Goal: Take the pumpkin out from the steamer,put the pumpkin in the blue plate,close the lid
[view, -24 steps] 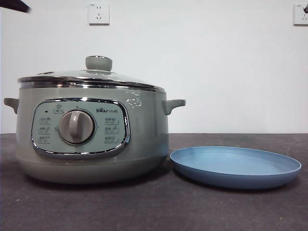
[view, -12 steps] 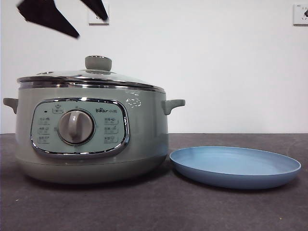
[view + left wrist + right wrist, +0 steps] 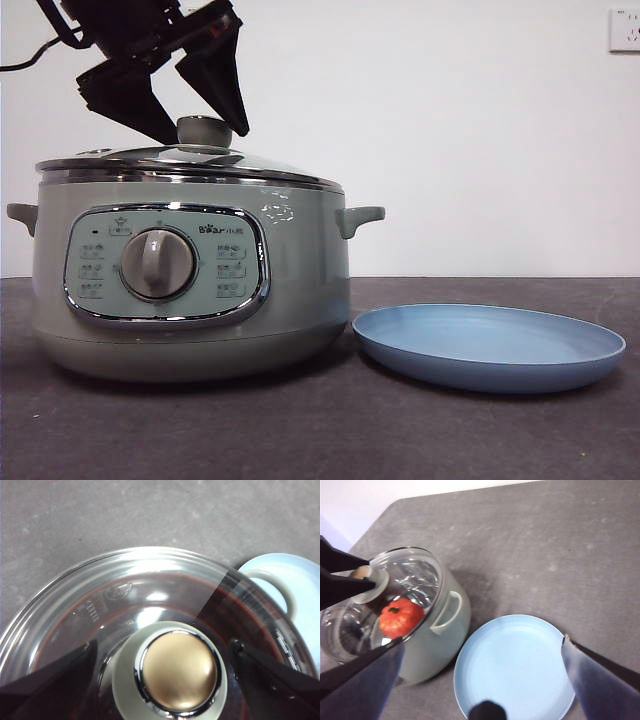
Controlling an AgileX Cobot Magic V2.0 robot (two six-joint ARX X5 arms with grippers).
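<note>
The pale green steamer (image 3: 190,290) stands at the table's left with the glass lid (image 3: 190,158) on it. My left gripper (image 3: 206,135) has come down from above and stands open, one jaw on each side of the lid's knob (image 3: 178,672) without closing on it. Through the glass, the orange-red pumpkin (image 3: 400,617) shows inside the steamer (image 3: 437,642). The blue plate (image 3: 490,345) lies empty to the right of the steamer. My right gripper (image 3: 482,640) hangs open high over the blue plate (image 3: 515,667), holding nothing.
The steamer's side handle (image 3: 360,217) sticks out toward the plate, leaving only a narrow gap. Two wall sockets (image 3: 625,30) sit on the white wall behind. Dark grey table (image 3: 320,430) runs in front of both things.
The left arm has dropped from the top left corner down to the lid, and its open jaws now flank the knob. Steamer, lid and plate have not moved.
</note>
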